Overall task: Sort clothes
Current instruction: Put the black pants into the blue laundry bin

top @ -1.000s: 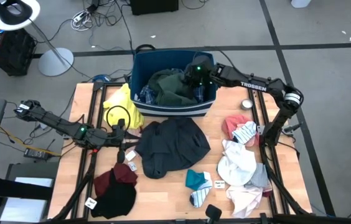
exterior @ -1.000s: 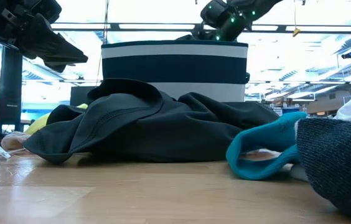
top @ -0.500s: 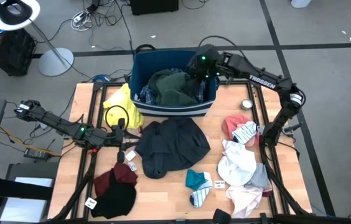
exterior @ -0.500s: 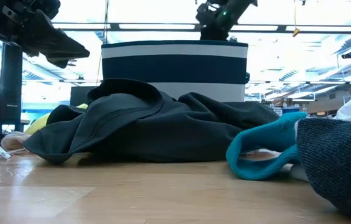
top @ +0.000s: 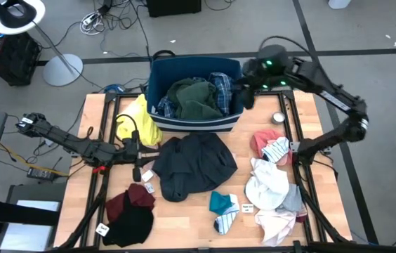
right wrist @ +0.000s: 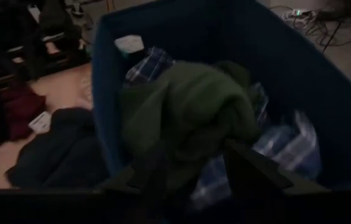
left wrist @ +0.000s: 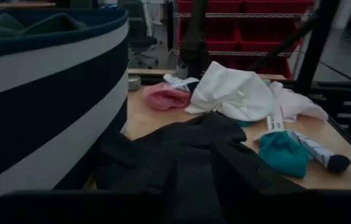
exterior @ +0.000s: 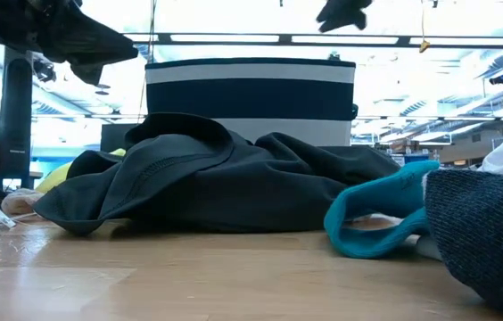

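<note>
R gripper (top: 246, 93) empty over bin (top: 157, 77).
My jaws stood apart, nothing held; green top (top: 196, 98) lay inside w/ plaid.

grey floor (top: 366, 28), red shelving (left wrist: 244, 28)

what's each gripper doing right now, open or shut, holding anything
Left gripper: open, empty, low beside the yellow garment.
Right gripper: open, empty, at the bin's right edge.
</note>
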{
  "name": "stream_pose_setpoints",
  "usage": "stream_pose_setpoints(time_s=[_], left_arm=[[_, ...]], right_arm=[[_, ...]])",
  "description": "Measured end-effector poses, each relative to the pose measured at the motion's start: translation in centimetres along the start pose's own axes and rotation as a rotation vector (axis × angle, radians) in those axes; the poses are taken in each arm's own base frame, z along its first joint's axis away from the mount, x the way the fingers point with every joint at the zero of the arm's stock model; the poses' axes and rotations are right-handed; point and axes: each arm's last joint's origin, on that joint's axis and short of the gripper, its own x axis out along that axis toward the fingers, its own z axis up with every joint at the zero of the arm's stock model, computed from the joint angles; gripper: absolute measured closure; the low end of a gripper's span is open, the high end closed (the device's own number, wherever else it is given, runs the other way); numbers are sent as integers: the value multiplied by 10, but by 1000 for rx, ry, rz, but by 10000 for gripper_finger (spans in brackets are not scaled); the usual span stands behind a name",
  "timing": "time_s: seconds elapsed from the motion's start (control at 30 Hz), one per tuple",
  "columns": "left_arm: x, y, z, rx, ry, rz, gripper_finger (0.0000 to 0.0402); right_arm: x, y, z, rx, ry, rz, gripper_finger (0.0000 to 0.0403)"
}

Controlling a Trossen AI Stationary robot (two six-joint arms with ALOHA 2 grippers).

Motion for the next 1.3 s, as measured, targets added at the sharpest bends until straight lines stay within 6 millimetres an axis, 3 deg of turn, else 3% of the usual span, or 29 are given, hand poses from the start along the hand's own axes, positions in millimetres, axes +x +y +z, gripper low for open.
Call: stream_pose_setpoints(time_s=[0.2, 0.4, 0.67, 0.83, 1.1, 1.3], left_arm=[[0, 0, 0, -8, -2, 3, 303], [0, 0, 0, -8, -2, 3, 303], [0, 0, 0, -8, -1, 3, 303], [0, 0, 0, -8, 0, 3, 303], [0, 0, 0, -7, 2, 3, 303], [0, 0, 0, -1, 4, 3, 303]], right_arm=[[-31, 19, -44, 56, 13, 53, 247], [-33, 48, -97, 86, 13, 191, 245], [14, 85, -156, 52, -31, 355, 247], [48, 97, -182, 34, -45, 394, 248], [80, 102, -203, 62, 40, 376, 250], [90, 104, -203, 61, 44, 373, 250]])
